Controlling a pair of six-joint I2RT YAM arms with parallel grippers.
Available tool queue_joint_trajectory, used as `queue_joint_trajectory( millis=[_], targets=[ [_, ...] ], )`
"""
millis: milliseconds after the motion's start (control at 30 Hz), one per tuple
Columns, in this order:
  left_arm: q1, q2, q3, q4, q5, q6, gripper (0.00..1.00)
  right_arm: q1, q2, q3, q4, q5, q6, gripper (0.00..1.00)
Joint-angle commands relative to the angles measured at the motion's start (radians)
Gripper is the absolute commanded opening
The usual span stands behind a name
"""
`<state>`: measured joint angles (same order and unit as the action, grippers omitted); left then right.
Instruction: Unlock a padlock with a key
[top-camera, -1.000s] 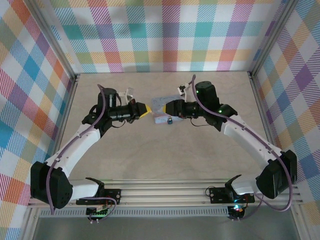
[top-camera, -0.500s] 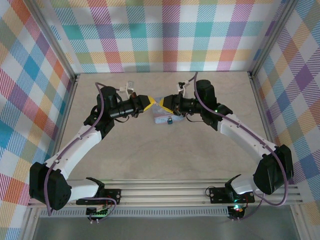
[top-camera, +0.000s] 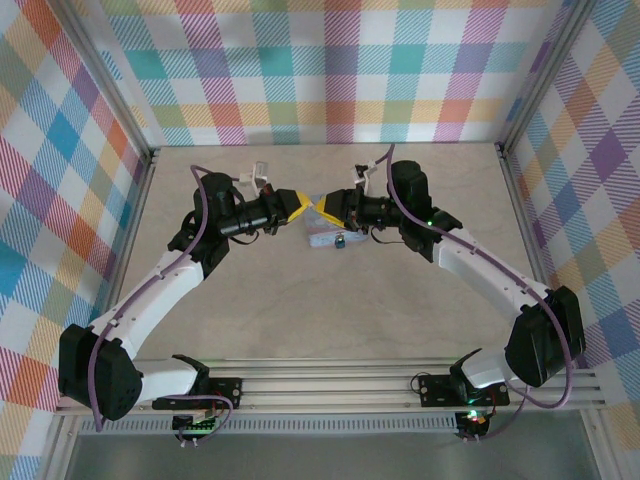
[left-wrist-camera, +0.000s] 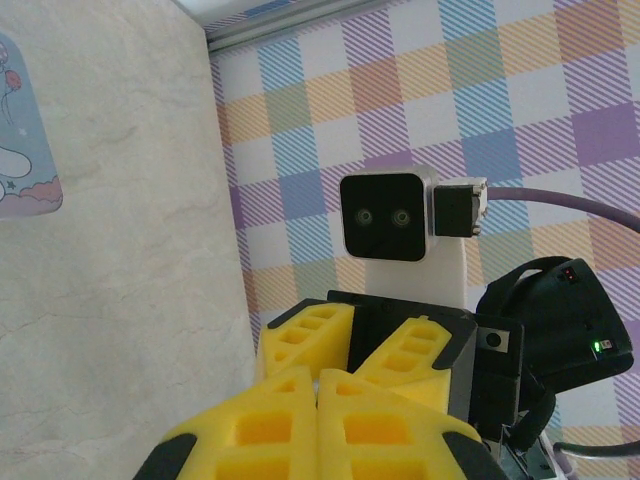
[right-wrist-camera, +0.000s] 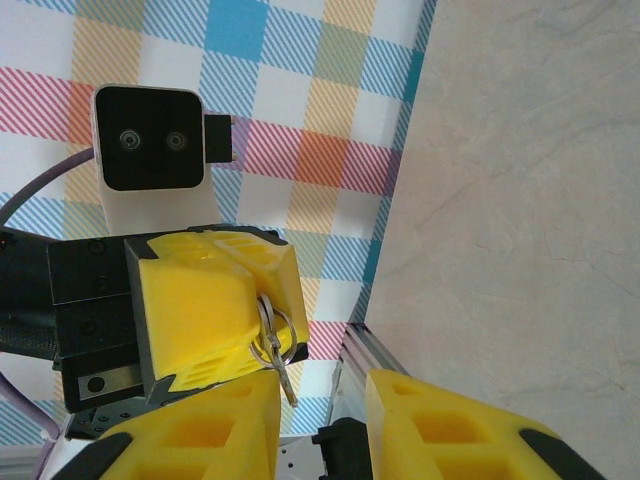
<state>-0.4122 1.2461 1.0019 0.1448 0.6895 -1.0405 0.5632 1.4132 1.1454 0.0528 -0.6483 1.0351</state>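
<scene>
The counter (top-camera: 330, 310) is a pale beige, stone-veined surface. It is boxed in on three sides by walls (top-camera: 330, 70) covered in pastel plaid, with grey metal posts at the corners. A ribbed metal rail (top-camera: 330, 385) runs along the near edge, where both arm bases are bolted.

The arms reach in from either side and meet tip to tip above the middle of the far half of the counter. The left tool (top-camera: 300, 208) has its yellow fingers pressed together. In the right wrist view they are clamped on the ring of the key (right-wrist-camera: 283, 375), which hangs below them. The right tool (top-camera: 325, 210) faces it with its fingers apart, and in its own camera the key hangs in the gap between them, just clear of the left-hand finger.

Just below the meeting tips a pale blue tin (top-camera: 318, 232) lies flat on the counter. The padlock (top-camera: 340, 241) hangs from the clasp at the tin's near edge, small and blue, apart from both tools.
</scene>
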Motion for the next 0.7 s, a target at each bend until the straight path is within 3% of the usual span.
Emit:
queue_joint_trajectory(
  millis=[0, 667],
  targets=[
    [-0.013, -0.012, 0.008, 0.046, 0.020, -0.021, 0.00, 0.004, 0.010, -0.003, 0.038, -0.014, -0.008, 0.29],
    [-0.019, -0.003, 0.006, 0.047, 0.091, -0.021, 0.00, 0.000, 0.020, 0.002, 0.053, -0.058, -0.097, 0.17]
  ],
)
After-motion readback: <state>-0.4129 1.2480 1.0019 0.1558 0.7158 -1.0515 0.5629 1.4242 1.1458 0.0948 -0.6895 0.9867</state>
